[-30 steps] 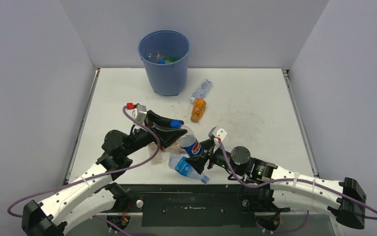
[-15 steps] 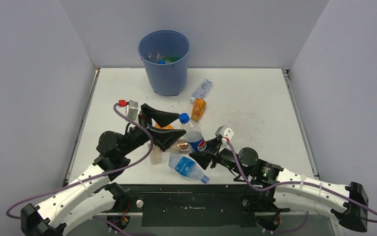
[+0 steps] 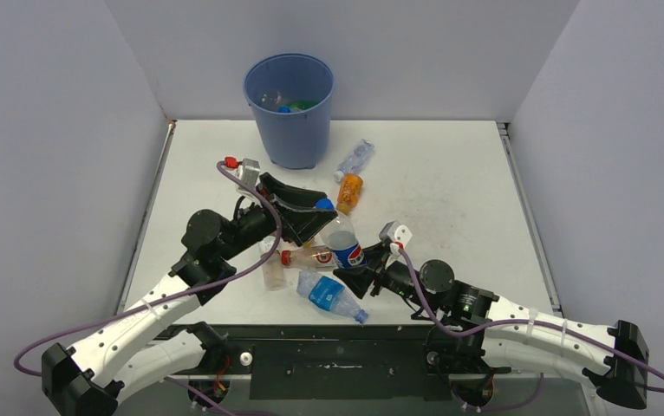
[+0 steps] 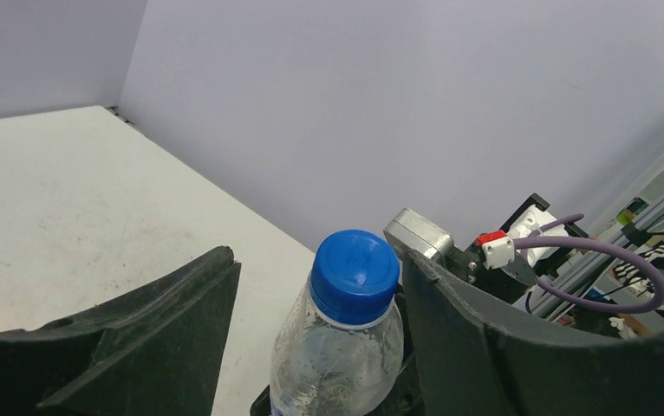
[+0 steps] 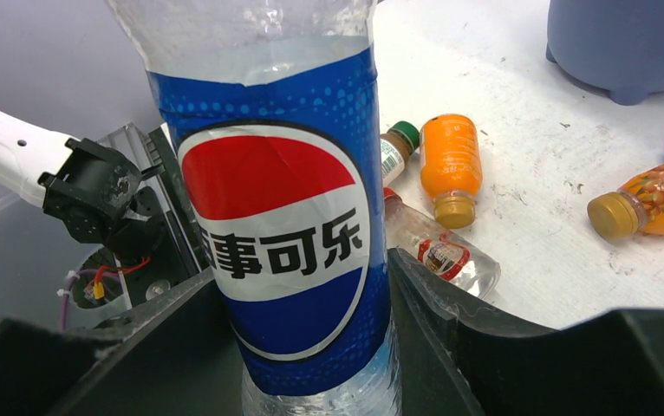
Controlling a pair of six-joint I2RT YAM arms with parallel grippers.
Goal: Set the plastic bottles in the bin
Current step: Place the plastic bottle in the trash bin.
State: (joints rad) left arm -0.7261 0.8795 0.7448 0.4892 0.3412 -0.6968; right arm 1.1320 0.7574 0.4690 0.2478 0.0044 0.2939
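Note:
A clear Pepsi bottle [image 3: 342,244] with a blue cap [image 4: 354,273] stands tilted between both arms. My right gripper [image 3: 360,276] is shut on its lower body; in the right wrist view the fingers press both sides of the Pepsi bottle [image 5: 285,225]. My left gripper [image 3: 315,213] is open, its fingers either side of the cap with gaps. The blue bin [image 3: 289,108] stands at the back with a few bottles inside. On the table lie a blue-label bottle [image 3: 330,296], a red-label clear bottle [image 3: 311,256], an orange bottle [image 3: 349,192] and a clear bottle [image 3: 355,158].
The right wrist view shows another orange bottle [image 5: 450,165] and a green-capped bottle [image 5: 395,149] lying beside the red-label bottle [image 5: 437,251], with the bin's base [image 5: 623,43] beyond. Grey walls close in the table at the back and on both sides.
My left gripper has risen a little at the Pepsi bottle, and its open fingers now straddle the cap. The right gripper has kept hold of the bottle and stayed still.

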